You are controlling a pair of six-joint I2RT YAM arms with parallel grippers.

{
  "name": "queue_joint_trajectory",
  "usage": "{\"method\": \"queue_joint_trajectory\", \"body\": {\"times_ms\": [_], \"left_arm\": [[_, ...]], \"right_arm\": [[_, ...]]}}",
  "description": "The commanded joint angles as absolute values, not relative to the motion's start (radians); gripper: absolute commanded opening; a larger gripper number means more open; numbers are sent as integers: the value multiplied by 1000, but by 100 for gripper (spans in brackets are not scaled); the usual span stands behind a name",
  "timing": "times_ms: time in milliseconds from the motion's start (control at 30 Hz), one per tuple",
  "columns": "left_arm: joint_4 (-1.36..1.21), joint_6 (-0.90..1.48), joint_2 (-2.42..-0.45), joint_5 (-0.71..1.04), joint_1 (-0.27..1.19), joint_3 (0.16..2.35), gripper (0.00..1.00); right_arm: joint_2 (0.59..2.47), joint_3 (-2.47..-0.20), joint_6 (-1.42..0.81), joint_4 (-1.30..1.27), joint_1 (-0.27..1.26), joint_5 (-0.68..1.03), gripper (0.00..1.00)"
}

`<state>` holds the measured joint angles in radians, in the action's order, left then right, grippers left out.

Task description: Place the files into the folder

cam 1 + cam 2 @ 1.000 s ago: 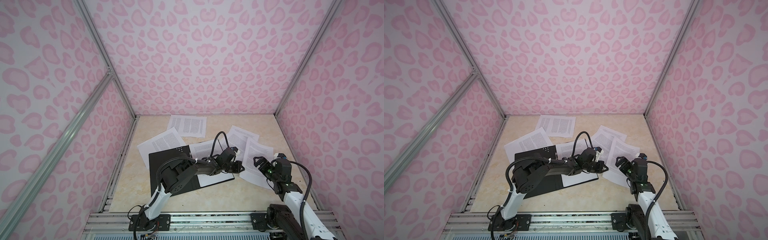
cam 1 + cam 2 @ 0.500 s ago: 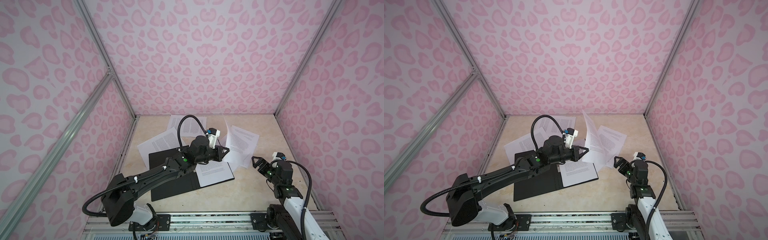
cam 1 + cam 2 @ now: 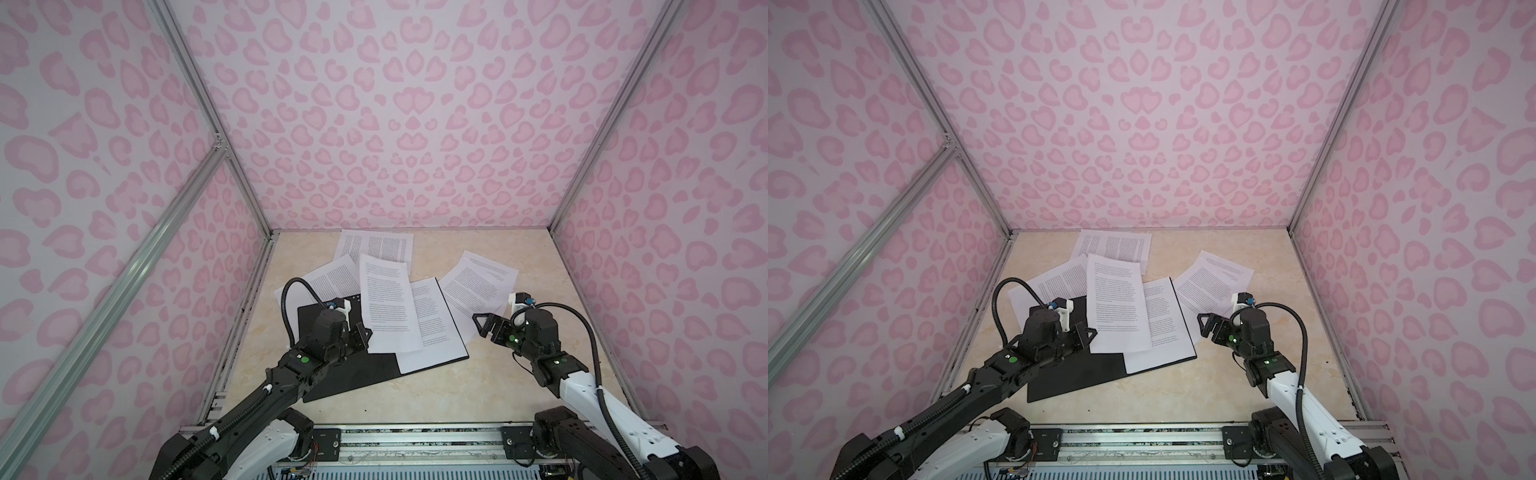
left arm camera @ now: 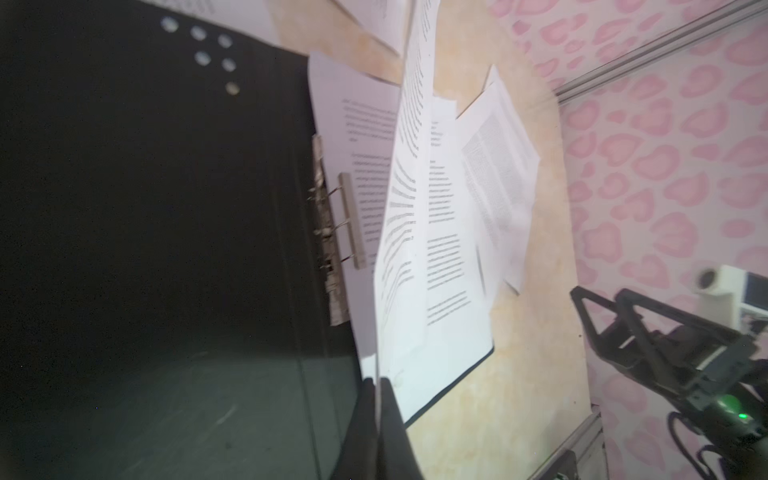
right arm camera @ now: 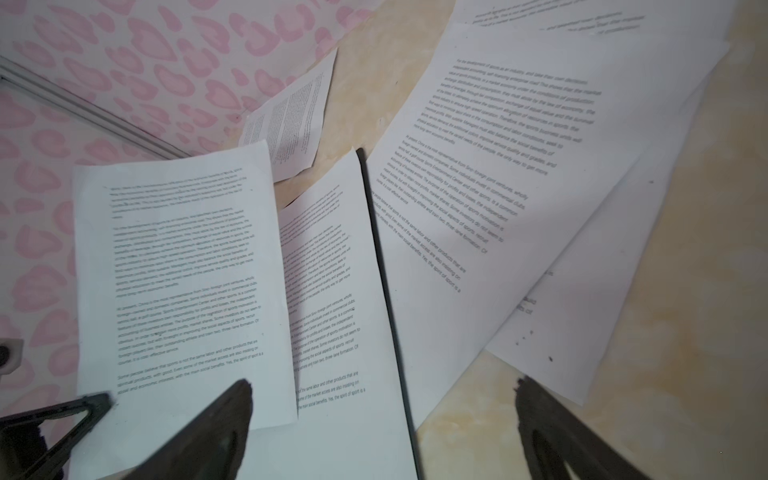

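Pink leopard-print walls (image 3: pixel 395 124) enclosed a beige marbled bench (image 3: pixel 498 395) on three sides.

1. The folder (image 3: pixel 345 374) (image 3: pixel 1075 374) lay open and flat on the bench, black inside facing up. Its metal spine clip (image 4: pixel 349 220) was exposed in the left wrist view.
2. One filed sheet (image 3: pixel 436 332) (image 3: pixel 1167 328) rested flat on the folder's right half, within its black edge.
3. The left gripper (image 3: pixel 365 332) (image 3: pixel 1090 332) (image 4: pixel 378 390) was over the folder's left half. It was closed tight on the left edge of a raised sheet (image 3: pixel 386 303) (image 3: pixel 1115 303), near that sheet's near corner.
4. The raised sheet stood tilted and clear above the folder's spine. In the left wrist view it appeared almost edge-on (image 4: pixel 405 208). It overlapped the filed sheet in both top views.
5. The right gripper (image 3: pixel 488 330) (image 3: pixel 1208 326) (image 5: pixel 380 399) was poised just off the folder's right edge. Its jaws were spread wide and it was holding nothing.
6. The right-hand sheets (image 3: pixel 482 282) (image 3: pixel 1212 278), two overlapped, lay flat on the bench just beyond the folder's right edge.
7. A left sheet (image 3: pixel 320 282) (image 3: pixel 1054 282) lay at the folder's far left corner, partly under the cover.
8. A back sheet (image 3: pixel 378 245) (image 3: pixel 1113 245) lay beyond the folder, against the rear wall.
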<state>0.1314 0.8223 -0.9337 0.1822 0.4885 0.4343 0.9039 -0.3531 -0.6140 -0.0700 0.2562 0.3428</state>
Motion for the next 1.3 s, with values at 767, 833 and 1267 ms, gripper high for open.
{"method": "queue_joint_trajectory", "body": {"times_ms": [767, 833, 1267], "left_arm": [[142, 621, -1171, 103, 423, 397, 3], [142, 621, -1175, 104, 423, 399, 3], [138, 620, -1187, 105, 423, 402, 3]], "right_arm": [[1694, -863, -550, -116, 689, 520, 87], [1725, -847, -564, -163, 694, 530, 83], [1784, -760, -711, -383, 715, 652, 54]]}}
